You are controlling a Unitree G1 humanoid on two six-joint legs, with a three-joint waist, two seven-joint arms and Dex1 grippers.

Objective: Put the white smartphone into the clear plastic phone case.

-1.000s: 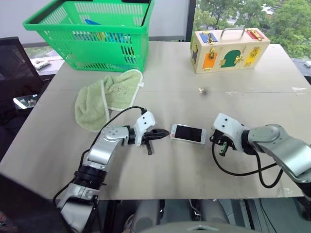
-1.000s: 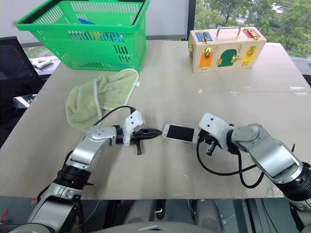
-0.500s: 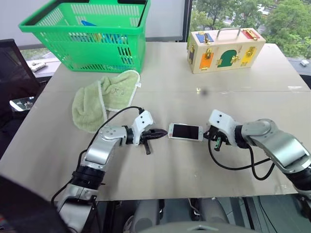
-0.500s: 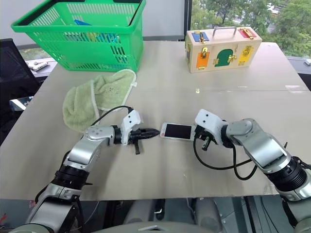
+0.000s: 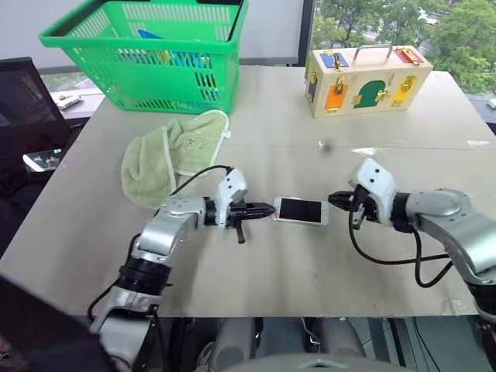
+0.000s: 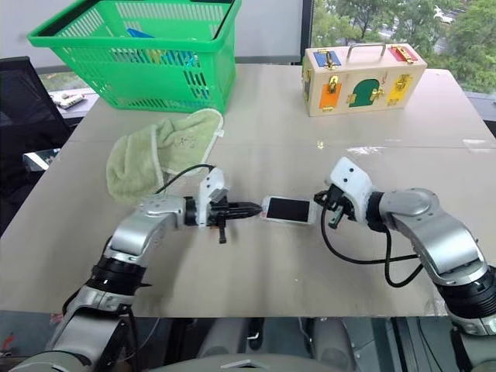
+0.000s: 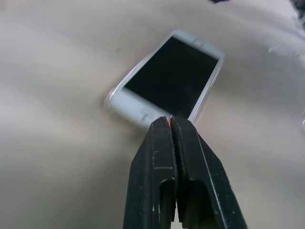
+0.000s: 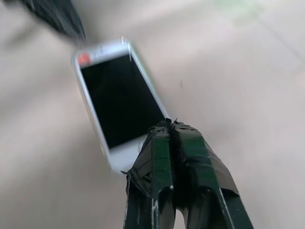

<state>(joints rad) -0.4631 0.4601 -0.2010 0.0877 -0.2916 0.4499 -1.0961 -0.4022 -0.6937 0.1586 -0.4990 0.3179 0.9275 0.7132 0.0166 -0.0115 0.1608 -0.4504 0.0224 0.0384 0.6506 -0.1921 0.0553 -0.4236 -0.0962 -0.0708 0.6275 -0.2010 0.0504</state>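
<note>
Two closed pincers flank the white smartphone on the grey table. The left gripper, its black fingers pressed together on nothing, points at the phone's near short end, tip just beside it; the right gripper, likewise closed and empty, points at the opposite end from just beside it.

The left wrist view shows what the head views do not: a thin translucent rim around the phone's white body, possibly the clear plastic phone case, though that cannot be told for certain. The right wrist view adds a small red-orange mark at the phone's far end; no writing is legible anywhere on it. The screen is black, framed by white bezels with rounded corners, lying face up.

Beyond the left gripper lies a crumpled pale-green towel, and farther still a green plastic basket. Far beyond the right gripper stands a wooden latch box with coloured doors and a metal handle.
</note>
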